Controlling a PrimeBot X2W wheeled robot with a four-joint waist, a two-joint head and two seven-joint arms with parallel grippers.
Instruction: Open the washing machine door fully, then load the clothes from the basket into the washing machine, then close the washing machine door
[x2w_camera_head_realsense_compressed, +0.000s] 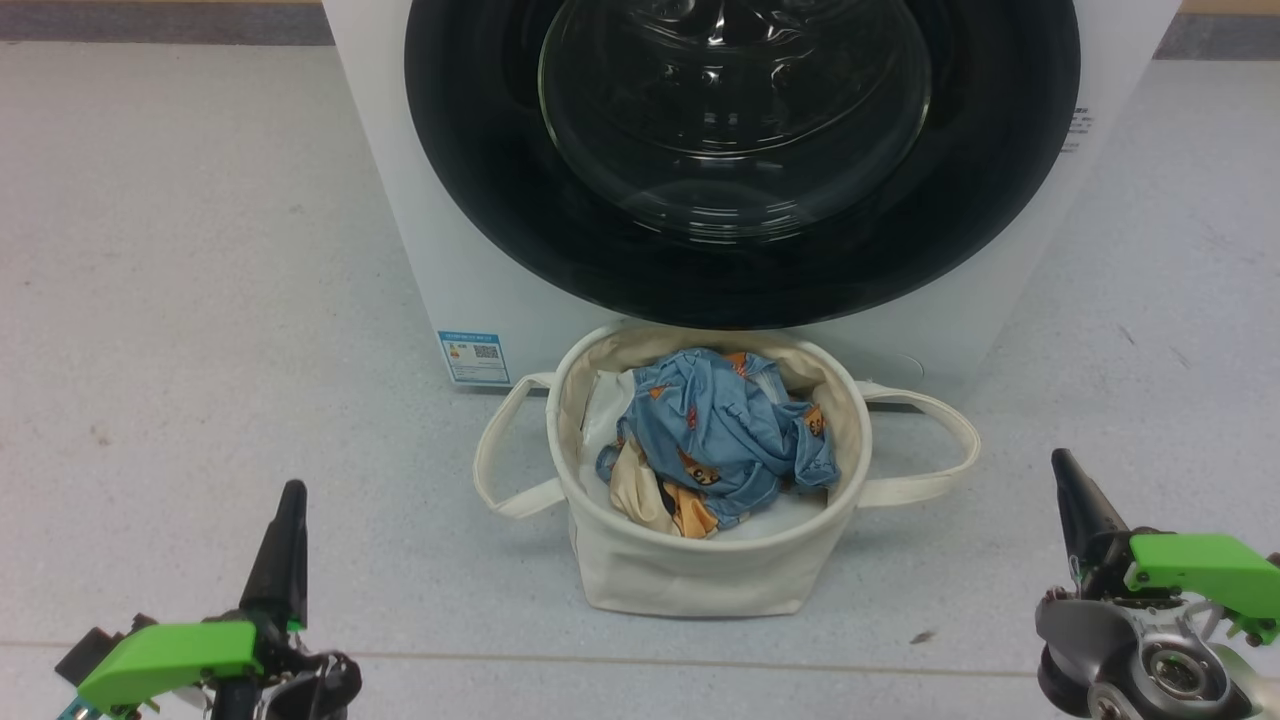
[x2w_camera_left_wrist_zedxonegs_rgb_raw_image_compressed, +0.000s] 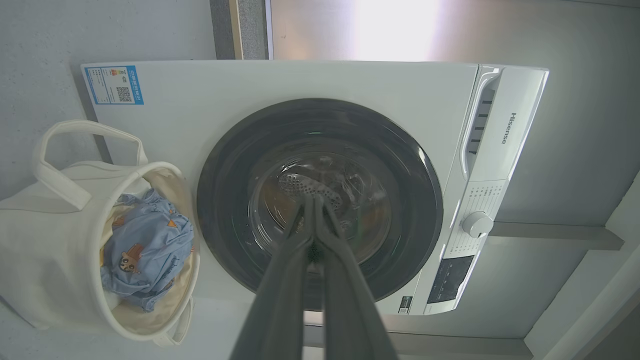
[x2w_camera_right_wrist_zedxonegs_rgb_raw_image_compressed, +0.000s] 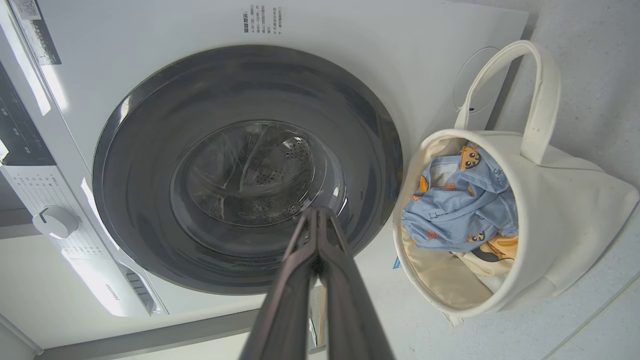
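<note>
Far centre, round glossy black-rimmed glass door (x2w_camera_head_realsense_compressed: 740, 150) sits shut on white front-loader washing machine (x2w_camera_head_realsense_compressed: 420, 260). Stiff, slick: hook its rim edge, I'd judge. Light blue printed clothes (x2w_camera_head_realsense_compressed: 725, 435) lie in cream canvas basket (x2w_camera_head_realsense_compressed: 700, 570) just nearer. Closed, empty: left fingers (x2w_camera_head_realsense_compressed: 285, 540), right fingers (x2w_camera_head_realsense_compressed: 1075, 495).

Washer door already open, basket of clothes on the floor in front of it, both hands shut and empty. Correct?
One error: the washing machine door is shut against the washing machine, clear in the left wrist view. Rest holds: basket of clothes on the floor in front, left hand and right hand shut, empty.
</note>
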